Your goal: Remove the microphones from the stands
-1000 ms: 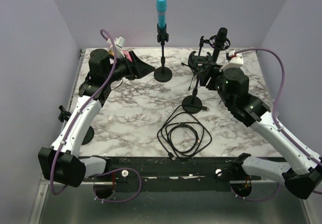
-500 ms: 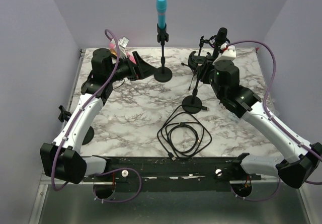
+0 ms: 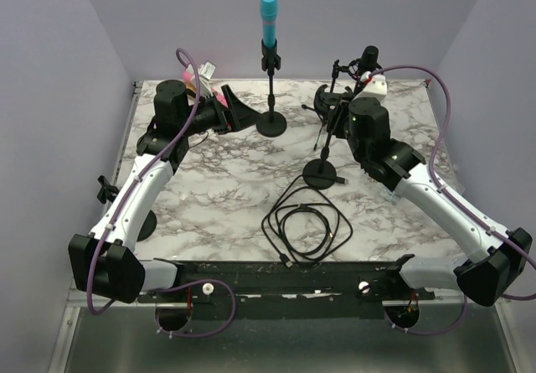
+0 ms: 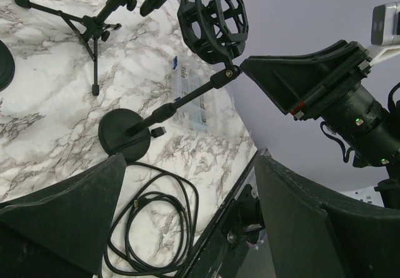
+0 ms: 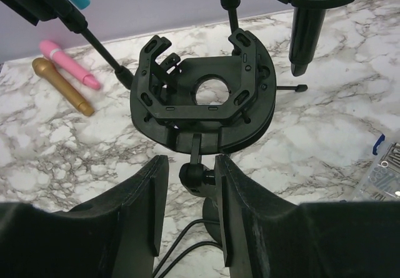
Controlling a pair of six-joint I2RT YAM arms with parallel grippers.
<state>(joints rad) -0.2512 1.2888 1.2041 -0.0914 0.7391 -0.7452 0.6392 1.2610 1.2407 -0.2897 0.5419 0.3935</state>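
Near edge: black rubbery cable [image 3: 306,222] in a loose coil on the glossy white-grey marble table [image 3: 218,189]. Just past the coil is the flat round base [image 3: 321,173] of a thin, leaning black stand. At its top is an empty shock mount [image 5: 203,97], a ring of black plastic with a hole through the middle.

Right gripper [image 5: 189,160]: matte black jaws narrow, either side of the ball joint [image 5: 199,177] under that mount. One pad looks to be touching and there is a sliver of gap on the other, so can't tell if it grips.

Left gripper [image 4: 187,165]: jaws wide with nothing between. It sits near the straight stand [image 3: 271,123] and apart from it.

Blue microphone [image 3: 268,19], smooth cylinder, upright in the clip atop that stand, at table's back centre.

Back right, a black microphone [image 3: 368,61] hangs in a second mount; its top is cut off in the right wrist view.

Pink mic [image 5: 65,62] and gold mic [image 5: 62,85] lie side by side, mostly hidden behind the left arm from above. A clear plastic case is cropped at the frame edge, contents unreadable.
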